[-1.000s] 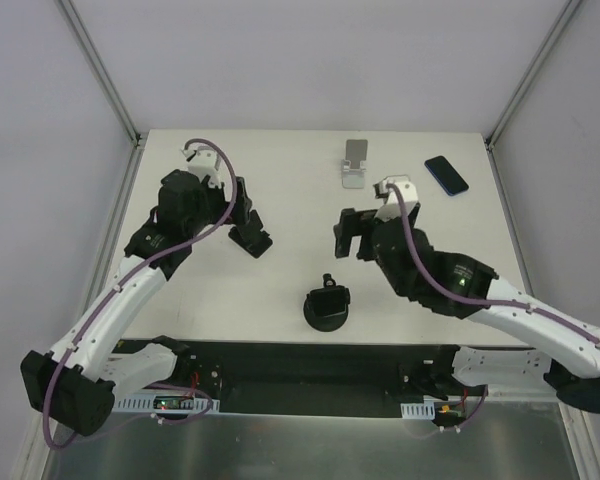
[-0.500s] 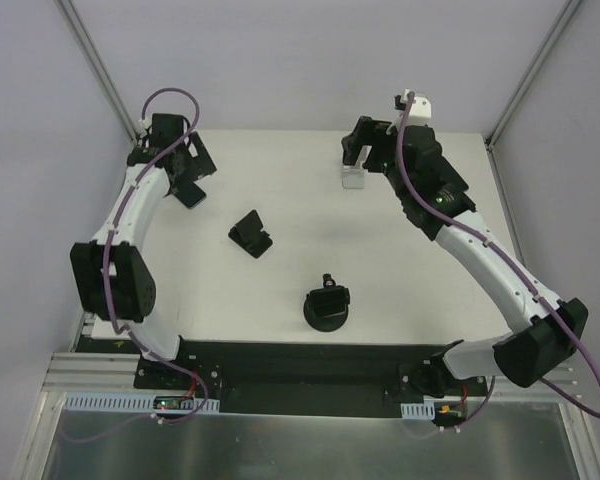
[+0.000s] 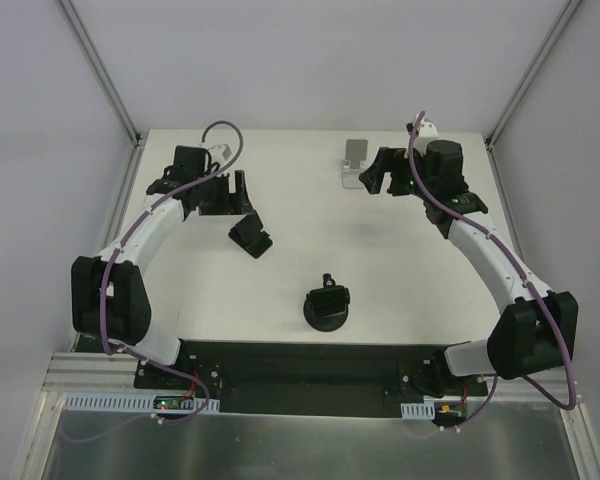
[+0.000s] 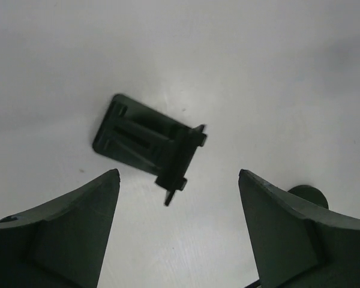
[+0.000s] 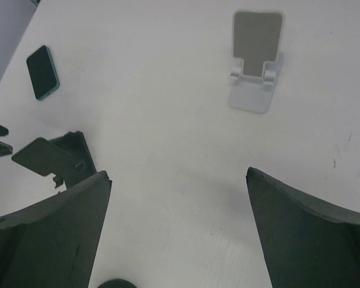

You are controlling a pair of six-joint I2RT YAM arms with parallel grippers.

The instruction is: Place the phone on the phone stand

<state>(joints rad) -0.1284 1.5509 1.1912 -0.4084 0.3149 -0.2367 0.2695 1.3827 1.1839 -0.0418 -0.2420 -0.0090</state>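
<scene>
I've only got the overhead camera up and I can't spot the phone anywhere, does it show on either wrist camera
Observer: Yes. The right wrist camera shows the phone lying flat on the table, close to its edge and on no stand.
Operator: Is anything gripped on the left side?
Observer: No. In the left wrist view the left gripper is open. The black stand shows through the gap between its fingers, touching neither.
Operator: And on the right?
Observer: The right gripper is open too, with only bare table between its fingers.
</scene>
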